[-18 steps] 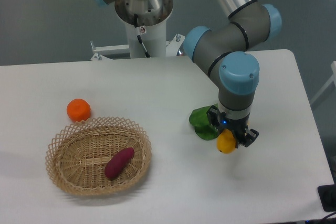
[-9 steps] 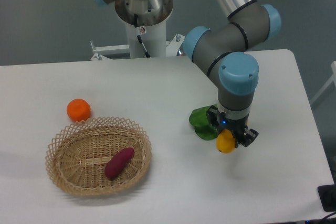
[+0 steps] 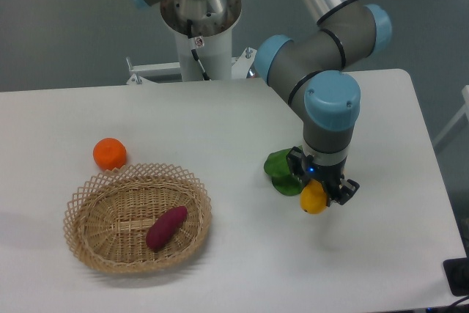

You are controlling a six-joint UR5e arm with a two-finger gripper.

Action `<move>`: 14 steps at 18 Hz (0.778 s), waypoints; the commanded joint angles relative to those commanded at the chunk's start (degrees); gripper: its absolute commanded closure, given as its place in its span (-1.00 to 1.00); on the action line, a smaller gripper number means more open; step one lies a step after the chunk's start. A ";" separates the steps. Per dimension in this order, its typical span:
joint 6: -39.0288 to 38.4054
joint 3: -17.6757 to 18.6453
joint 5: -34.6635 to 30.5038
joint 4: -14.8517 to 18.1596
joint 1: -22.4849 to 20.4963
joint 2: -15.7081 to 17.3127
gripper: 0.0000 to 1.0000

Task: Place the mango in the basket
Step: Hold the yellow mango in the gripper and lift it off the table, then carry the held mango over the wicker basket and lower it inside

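The mango (image 3: 314, 199) was held clamped in the gripper (image 3: 318, 194) beside a green object (image 3: 282, 170), well apart from the wicker basket (image 3: 137, 216); it should be carried high, then lowered clear of the sweet potato (image 3: 166, 226).

A robotics lab: an industrial arm (image 3: 331, 56) on a pedestal (image 3: 199, 27) behind a white table (image 3: 220, 122), grey floor beyond.

No text, label, brand, number or sign can be read anywhere; a small tag on the robot's base post is too blurred to read
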State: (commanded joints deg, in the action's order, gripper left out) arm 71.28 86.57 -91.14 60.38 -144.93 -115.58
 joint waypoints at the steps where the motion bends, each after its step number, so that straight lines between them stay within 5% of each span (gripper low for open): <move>1: -0.09 0.09 -0.09 -0.09 0.09 0.00 0.01; 14: -3.60 0.79 0.00 -0.17 5.09 0.44 0.01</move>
State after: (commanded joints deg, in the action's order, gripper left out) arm 67.68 87.36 -91.14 60.21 -139.84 -115.14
